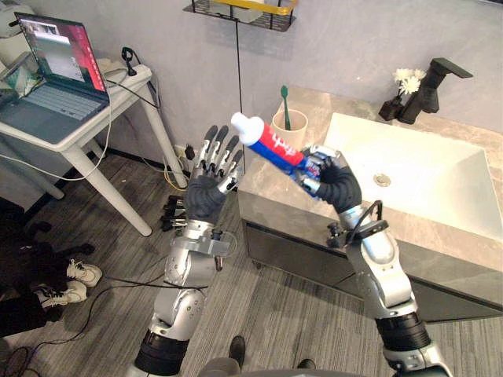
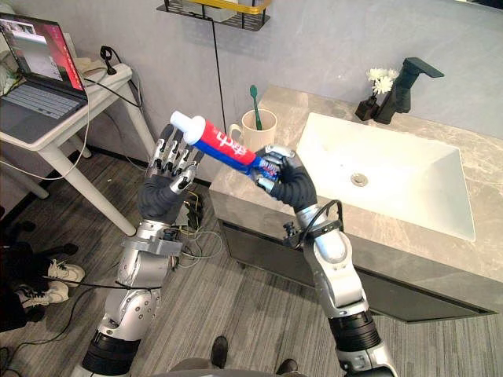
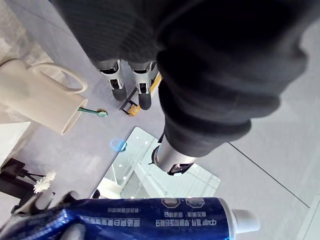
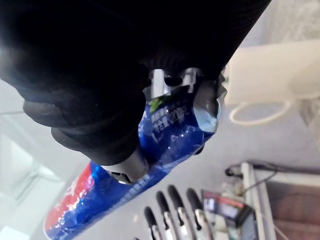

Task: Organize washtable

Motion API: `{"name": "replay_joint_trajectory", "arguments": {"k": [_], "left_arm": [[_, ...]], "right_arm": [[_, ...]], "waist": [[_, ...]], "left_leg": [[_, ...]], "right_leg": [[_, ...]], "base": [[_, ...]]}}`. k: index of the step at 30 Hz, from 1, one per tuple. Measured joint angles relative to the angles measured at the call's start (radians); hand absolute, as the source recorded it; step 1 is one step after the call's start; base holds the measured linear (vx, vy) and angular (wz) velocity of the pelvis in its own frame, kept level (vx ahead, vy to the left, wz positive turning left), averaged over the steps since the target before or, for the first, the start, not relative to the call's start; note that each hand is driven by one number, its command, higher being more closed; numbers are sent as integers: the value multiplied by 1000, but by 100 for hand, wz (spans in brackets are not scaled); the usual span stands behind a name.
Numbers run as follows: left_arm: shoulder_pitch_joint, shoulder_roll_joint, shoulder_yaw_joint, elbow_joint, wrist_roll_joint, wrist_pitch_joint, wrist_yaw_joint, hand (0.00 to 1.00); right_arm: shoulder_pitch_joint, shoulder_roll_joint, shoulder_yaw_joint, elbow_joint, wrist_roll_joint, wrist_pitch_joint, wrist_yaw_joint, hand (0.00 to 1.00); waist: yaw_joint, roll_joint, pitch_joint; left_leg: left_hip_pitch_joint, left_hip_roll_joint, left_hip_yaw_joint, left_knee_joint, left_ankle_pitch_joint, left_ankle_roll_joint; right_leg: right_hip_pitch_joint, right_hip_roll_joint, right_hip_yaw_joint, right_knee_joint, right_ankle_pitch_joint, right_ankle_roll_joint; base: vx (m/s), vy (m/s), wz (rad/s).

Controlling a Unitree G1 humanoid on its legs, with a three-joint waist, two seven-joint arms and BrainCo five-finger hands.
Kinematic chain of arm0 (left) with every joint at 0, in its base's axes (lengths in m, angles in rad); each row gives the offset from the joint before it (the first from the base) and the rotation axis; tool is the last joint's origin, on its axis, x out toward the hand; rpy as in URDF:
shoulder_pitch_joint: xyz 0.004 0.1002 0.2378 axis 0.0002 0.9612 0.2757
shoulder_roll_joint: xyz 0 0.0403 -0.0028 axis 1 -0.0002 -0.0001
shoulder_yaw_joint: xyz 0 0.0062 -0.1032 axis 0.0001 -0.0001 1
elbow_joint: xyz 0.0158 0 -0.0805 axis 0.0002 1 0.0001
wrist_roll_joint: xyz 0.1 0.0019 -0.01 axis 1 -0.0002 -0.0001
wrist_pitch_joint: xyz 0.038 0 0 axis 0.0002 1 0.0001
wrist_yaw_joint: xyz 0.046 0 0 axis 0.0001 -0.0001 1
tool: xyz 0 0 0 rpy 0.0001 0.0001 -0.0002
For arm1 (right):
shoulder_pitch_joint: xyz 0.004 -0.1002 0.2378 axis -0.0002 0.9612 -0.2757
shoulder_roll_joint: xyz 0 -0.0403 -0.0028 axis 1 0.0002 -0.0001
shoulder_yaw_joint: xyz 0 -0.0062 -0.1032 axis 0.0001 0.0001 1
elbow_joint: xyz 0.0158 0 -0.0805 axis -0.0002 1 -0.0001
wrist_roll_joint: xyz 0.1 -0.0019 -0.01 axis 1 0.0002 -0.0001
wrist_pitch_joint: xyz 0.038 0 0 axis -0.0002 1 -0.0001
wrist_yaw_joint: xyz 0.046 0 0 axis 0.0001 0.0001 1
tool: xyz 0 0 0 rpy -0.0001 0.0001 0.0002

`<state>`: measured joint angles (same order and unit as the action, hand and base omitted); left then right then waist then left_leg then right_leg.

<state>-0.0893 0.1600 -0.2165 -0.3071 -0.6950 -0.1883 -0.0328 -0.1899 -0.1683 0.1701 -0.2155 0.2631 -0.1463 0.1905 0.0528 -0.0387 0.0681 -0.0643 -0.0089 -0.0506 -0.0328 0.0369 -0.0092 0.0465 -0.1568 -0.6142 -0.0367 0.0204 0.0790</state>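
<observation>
A red, white and blue toothpaste tube [image 1: 271, 144] hangs in the air over the counter's left end, white cap [image 2: 183, 119] up and to the left. My right hand [image 1: 328, 179] is shut on its crimped lower end [image 4: 175, 125]. My left hand [image 1: 214, 169] is raised beside the cap with straight fingers, palm toward the tube, a little apart from it. Behind the tube a cream mug [image 1: 291, 130] with a green toothbrush [image 1: 284, 104] stands on the grey stone counter [image 1: 267, 196].
A white basin [image 1: 424, 177] is sunk in the counter, with a black tap [image 1: 431, 86] and a small vase of white flowers [image 1: 402, 88] at its back. A white side table with a laptop [image 1: 55, 78] stands at the left. A wire shelf [image 1: 244, 12] hangs on the wall.
</observation>
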Motion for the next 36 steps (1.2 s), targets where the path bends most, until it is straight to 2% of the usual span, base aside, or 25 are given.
{"name": "replay_joint_trajectory", "arguments": {"k": [2, 7, 12, 20, 25, 33, 36], "left_arm": [[0, 1, -14, -1, 2, 11, 13, 0], [-19, 0, -34, -1, 4, 27, 13, 0], [-20, -2, -58, -1, 2, 37, 13, 0], [-21, -1, -101, -1, -10, 72, 11, 0], [-20, -1, -109, -1, -10, 76, 9, 0], [-7, 0, -141, -7, -10, 96, -32, 0], [-6, 0, -185, -33, -13, 106, -65, 0]], "right_arm": [[8, 10, 34, 0, -2, 1, 12, 100], [43, 33, 39, 0, -14, 4, 30, 100], [63, 37, 34, 0, -20, 4, 29, 100], [120, 47, 7, -7, -19, 3, 28, 100], [121, 54, 2, -7, -20, 3, 29, 100], [121, 63, -38, -41, -21, 4, 0, 100], [112, 64, -53, -46, -31, 12, -13, 100]], "waist": [[-12, -1, -1], [-14, -3, -2], [-38, -3, -4], [-39, 6, -24], [-38, 9, -28], [-38, 9, -29], [-38, 8, -29]], "left_leg": [[1, -1, 4, -4, 1, 0], [0, -2, 21, -6, 1, 0], [-7, -7, 11, -7, 1, 1], [-18, -16, -30, -10, 7, 1], [-11, -16, -32, -21, 16, 0], [-4, -16, -28, -21, 16, 0], [-4, -16, -29, -22, 16, 0]], "right_leg": [[-2, -1, 3, -1, 3, 1], [-9, -2, 15, -5, 6, 2], [-7, -2, 8, -21, 11, 7], [6, -3, -35, -28, 11, 7], [11, -3, -40, -33, 11, 7], [16, -2, -38, -34, 11, 7], [16, -2, -38, -34, 11, 7]], "base": [[3, 13, -2], [27, 13, -8], [39, 6, 4], [37, 15, 15], [6, 12, 5], [4, 2, 0], [36, 16, 0]]}}
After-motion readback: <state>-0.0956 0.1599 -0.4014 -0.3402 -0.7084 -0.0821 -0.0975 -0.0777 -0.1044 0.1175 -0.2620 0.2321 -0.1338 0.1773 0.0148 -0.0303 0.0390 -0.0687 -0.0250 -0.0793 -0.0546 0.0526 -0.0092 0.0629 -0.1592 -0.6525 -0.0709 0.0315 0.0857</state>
